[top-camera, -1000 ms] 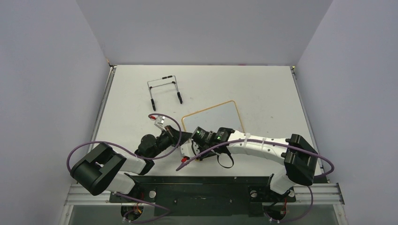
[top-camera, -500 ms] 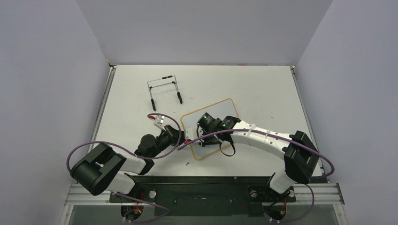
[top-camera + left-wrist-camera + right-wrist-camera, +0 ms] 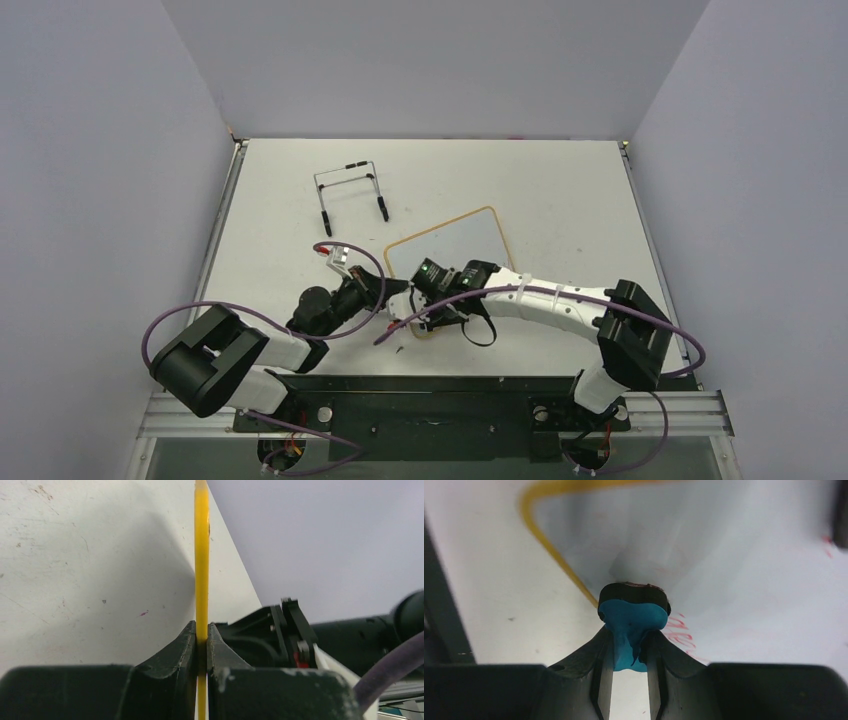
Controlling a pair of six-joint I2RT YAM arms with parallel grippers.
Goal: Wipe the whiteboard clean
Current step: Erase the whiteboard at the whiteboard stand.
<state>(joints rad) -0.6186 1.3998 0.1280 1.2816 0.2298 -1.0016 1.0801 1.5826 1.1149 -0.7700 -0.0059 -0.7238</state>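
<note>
Seeing whiteboard (image 3: 455, 243) near front centre of surface (image 3: 570, 190), skewed, far-right corner pointing away. Reading left claw (image 3: 202, 632) as clamped shut on yellow frame (image 3: 201, 555) at board's left edge, frame edge-on between the fingers. Seeing board lifted off surface on that side. Reading right claw (image 3: 630, 635) as closed tight on blue eraser (image 3: 633, 617), dark pad (image 3: 634, 591) down on board, just inside near-left rounded corner. Spotting faint red writing (image 3: 681, 632) just right of eraser. Noting open surface right of and beyond board. Wire stand (image 3: 350, 188) well apart at far left. Less room at near edge, both arms crowding that corner.
</note>
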